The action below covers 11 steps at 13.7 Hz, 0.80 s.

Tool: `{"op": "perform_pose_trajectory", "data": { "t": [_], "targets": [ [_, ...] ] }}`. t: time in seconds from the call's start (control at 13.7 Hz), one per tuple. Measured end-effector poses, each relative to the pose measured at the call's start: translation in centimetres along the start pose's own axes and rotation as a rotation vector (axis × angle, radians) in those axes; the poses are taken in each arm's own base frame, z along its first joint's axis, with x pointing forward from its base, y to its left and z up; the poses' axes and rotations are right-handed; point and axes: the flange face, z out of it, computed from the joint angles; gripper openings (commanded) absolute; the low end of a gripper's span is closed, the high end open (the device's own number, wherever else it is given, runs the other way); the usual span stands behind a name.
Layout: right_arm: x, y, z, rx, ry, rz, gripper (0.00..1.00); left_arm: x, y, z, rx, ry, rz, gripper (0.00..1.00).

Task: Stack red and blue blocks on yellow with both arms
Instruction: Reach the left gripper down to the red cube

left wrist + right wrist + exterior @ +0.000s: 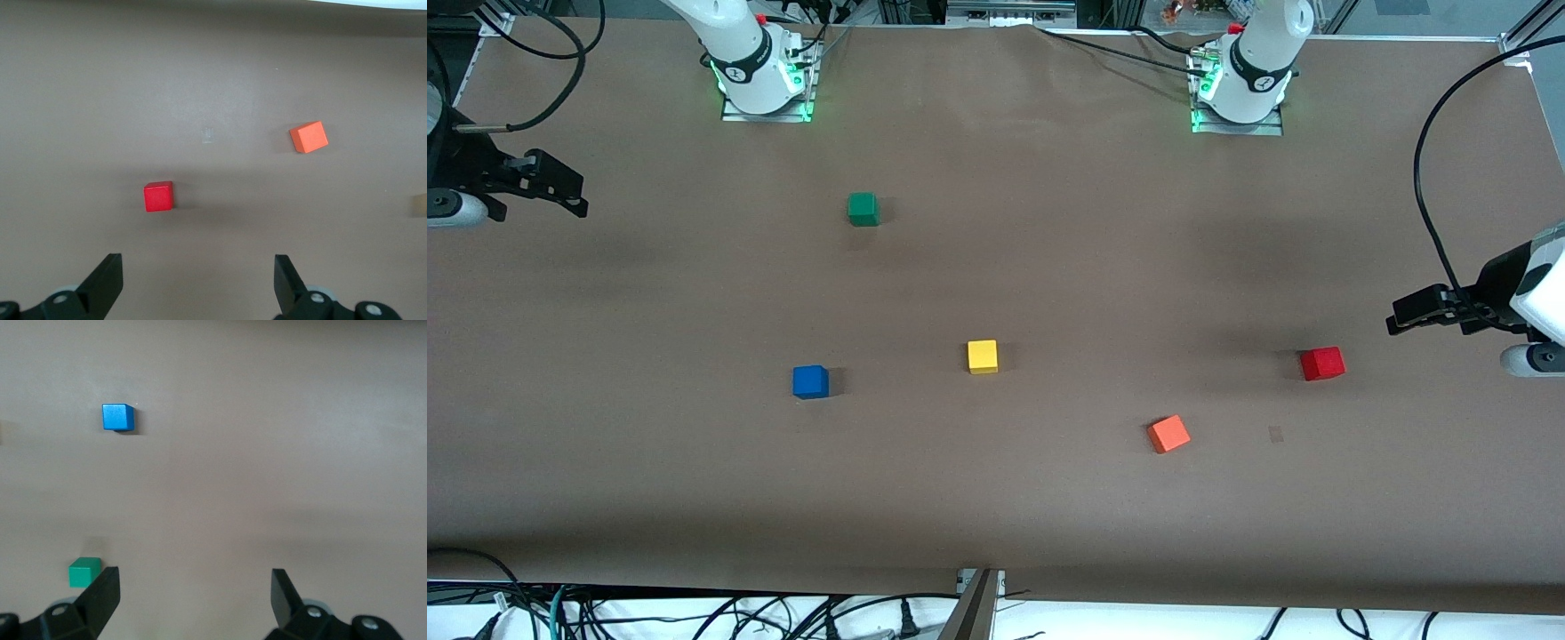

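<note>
The yellow cube (983,356) sits near the table's middle. The blue cube (810,381) lies beside it toward the right arm's end and also shows in the right wrist view (117,417). The red cube (1321,364) lies toward the left arm's end and also shows in the left wrist view (159,197). My left gripper (1398,320) is open and empty, up over the table's left-arm end, apart from the red cube; it also shows in its wrist view (198,277). My right gripper (576,197) is open and empty over the right-arm end; it also shows in its wrist view (195,593).
An orange cube (1168,434) lies between yellow and red, nearer the front camera, and shows in the left wrist view (309,137). A green cube (863,209) sits farther from the camera, toward the right arm's base, and shows in the right wrist view (84,572). Cables hang at the table's ends.
</note>
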Motion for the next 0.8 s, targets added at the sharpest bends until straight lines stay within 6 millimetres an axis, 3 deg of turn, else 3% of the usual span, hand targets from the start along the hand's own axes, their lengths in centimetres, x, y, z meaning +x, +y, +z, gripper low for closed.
{"op": "perform_pose_trajectory", "data": {
  "t": [0.58,0.8],
  "targets": [
    [0.00,-0.02,0.14,-0.006,-0.003,-0.032,1.00,0.04,0.00,0.10,0.000,-0.002,0.000,1.00],
    [0.00,0.01,0.15,-0.009,-0.003,-0.033,1.00,0.37,-0.20,0.97,0.000,-0.013,0.000,1.00]
  ]
}}
